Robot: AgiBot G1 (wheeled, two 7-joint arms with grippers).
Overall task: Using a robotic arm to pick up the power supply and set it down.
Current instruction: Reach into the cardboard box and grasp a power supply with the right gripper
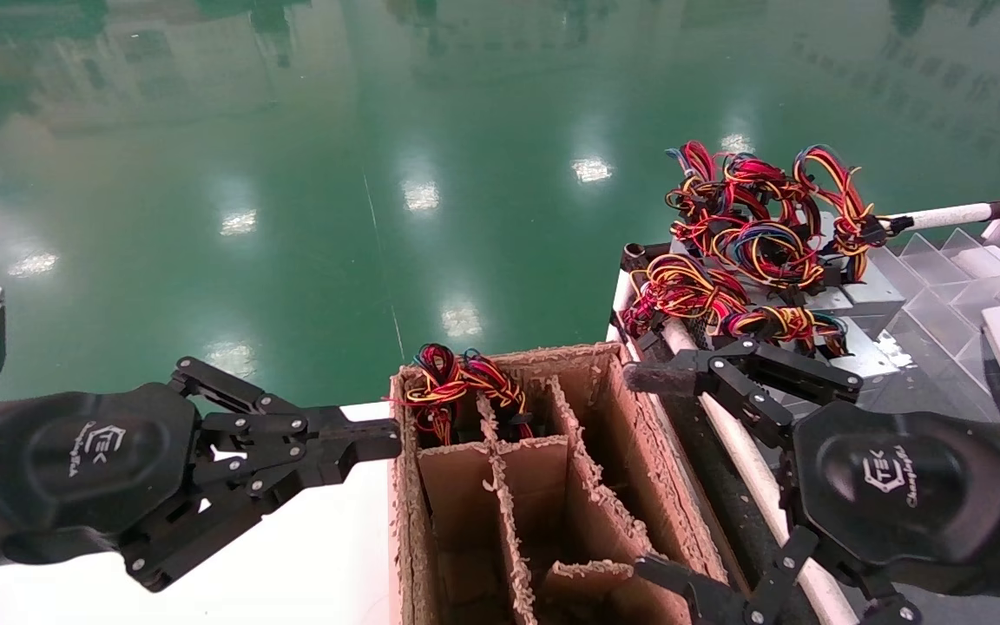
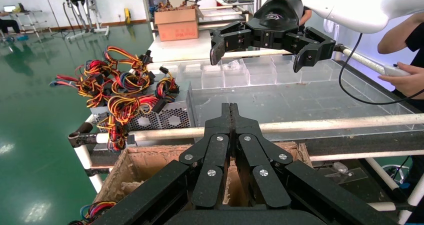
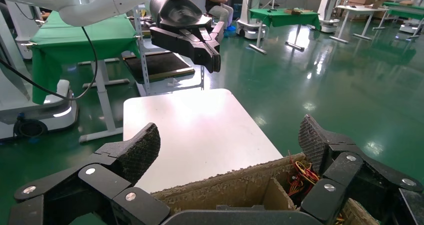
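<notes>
Grey power supplies (image 1: pixel 856 299) with red, yellow, black and blue wire bunches (image 1: pixel 752 226) are heaped on the cart at the right. The left wrist view shows one perforated side (image 2: pixel 167 117). Another wire bunch (image 1: pixel 457 382) sticks out of the far-left cell of the cardboard box (image 1: pixel 604 451); whatever it is attached to stays hidden. My right gripper (image 1: pixel 652 473) hangs open over the box's right wall, between box and cart, holding nothing (image 3: pixel 227 140). My left gripper (image 1: pixel 383 438) is shut and empty at the box's left edge (image 2: pixel 230 110).
The partitioned box stands against a white table (image 3: pixel 195 130) on its left. A white tube rail (image 2: pixel 320 125) borders the cart, which also carries clear plastic dividers (image 1: pixel 943 278). A person's hand (image 2: pixel 407 80) holds a device at the cart's far side. Green floor lies beyond.
</notes>
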